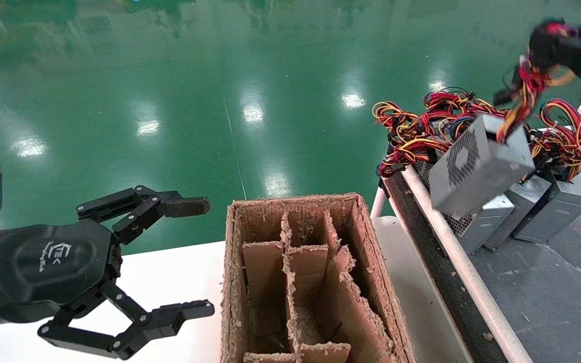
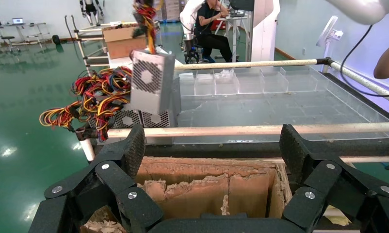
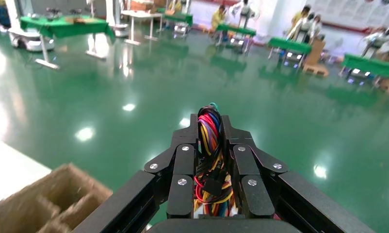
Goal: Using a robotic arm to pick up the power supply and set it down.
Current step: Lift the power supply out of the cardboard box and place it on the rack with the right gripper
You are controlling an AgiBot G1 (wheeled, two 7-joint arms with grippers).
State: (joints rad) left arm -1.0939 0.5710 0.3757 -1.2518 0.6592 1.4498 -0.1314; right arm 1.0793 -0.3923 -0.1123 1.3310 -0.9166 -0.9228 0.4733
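A grey power supply (image 1: 477, 169) hangs tilted in the air by its red, yellow and black wires (image 1: 525, 85), above the rack at the right. My right gripper (image 1: 547, 38) is at the top right, shut on that wire bundle (image 3: 211, 145), which is pinched between its fingers (image 3: 210, 121). The left wrist view shows the same power supply (image 2: 151, 80) dangling with its vent grille facing me. My left gripper (image 1: 197, 257) stays open and holds nothing, low at the left beside the cardboard box; its view (image 2: 213, 145) looks over the box.
A worn brown cardboard divider box (image 1: 235, 282) stands on the white table (image 1: 169, 277) in the middle. At the right, other power supplies (image 1: 553, 201) with tangled wires (image 1: 421, 131) sit on a grey surface behind a white pipe rail (image 1: 452, 242). Green floor lies beyond.
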